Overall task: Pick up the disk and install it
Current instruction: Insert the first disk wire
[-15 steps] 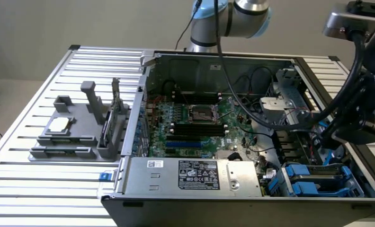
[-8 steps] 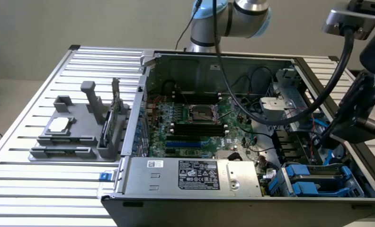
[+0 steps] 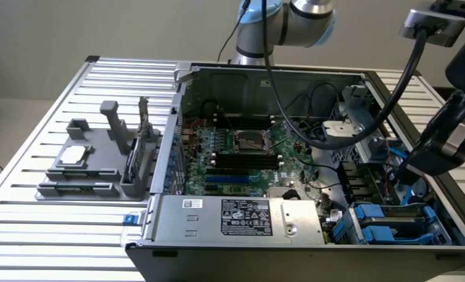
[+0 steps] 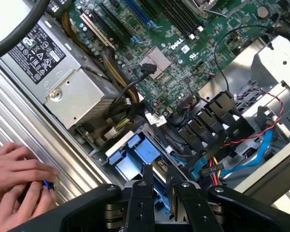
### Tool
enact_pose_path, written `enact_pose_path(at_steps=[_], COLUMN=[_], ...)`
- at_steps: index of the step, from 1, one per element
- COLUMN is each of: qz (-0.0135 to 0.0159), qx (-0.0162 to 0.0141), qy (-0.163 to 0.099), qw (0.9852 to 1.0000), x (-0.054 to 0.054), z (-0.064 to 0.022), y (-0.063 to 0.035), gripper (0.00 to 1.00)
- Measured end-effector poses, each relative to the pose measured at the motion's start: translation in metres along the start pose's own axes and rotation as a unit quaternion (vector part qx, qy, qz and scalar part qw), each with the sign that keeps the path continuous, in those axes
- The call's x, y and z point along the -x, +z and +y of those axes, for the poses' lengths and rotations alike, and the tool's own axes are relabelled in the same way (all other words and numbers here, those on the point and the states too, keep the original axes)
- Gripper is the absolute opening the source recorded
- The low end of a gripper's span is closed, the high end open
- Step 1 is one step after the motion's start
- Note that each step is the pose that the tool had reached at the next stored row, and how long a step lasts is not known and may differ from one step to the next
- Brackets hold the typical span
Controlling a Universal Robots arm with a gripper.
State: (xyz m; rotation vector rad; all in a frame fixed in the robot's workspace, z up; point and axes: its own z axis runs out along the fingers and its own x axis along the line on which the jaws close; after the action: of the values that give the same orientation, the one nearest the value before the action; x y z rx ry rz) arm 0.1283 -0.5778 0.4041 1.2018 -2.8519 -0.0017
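Observation:
The disk [image 3: 405, 214] lies in the drive bay at the case's front corner, on the exterior view's right, with blue carrier plastic around its grey top. In the wrist view the blue frame of the disk [image 4: 128, 155] sits just beyond my fingertips. My gripper [image 3: 407, 176] hangs a short way above the bay. Its two thin fingers [image 4: 148, 180] stand a narrow gap apart, gripper [image 4: 159, 175] closed on something clamped between them.
The open computer case [image 3: 178, 117] rests on a slatted metal table [image 3: 29, 235]. A grey power supply box [image 3: 232, 217] and cables [image 4: 261, 145] border the bay. A person's hands [image 4: 17, 181] rest at the case's edge. A grey fixture with a small chip [image 3: 72, 155] stands on the exterior view's left.

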Motion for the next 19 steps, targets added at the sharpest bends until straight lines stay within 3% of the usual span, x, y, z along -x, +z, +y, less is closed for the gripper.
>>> enact_pose_path(at_steps=[5, 10, 15, 19], qz=[-0.0013, -0.0026, -0.0039, -0.0049], qx=[0.0011, 0.0022, 0.0034, 0.0043], qy=[0.039, 0.079, 0.118, 0.15], qw=[0.9992, 0.9969, 0.993, 0.9886], x=[0.0, 0.0001, 0.0001, 0.0001], z=[0.0, 0.0, -0.0001, 0.0], y=[0.0005, 0.001, 0.0016, 0.0022], gripper=[0.25, 0.25, 0.25, 0.25])
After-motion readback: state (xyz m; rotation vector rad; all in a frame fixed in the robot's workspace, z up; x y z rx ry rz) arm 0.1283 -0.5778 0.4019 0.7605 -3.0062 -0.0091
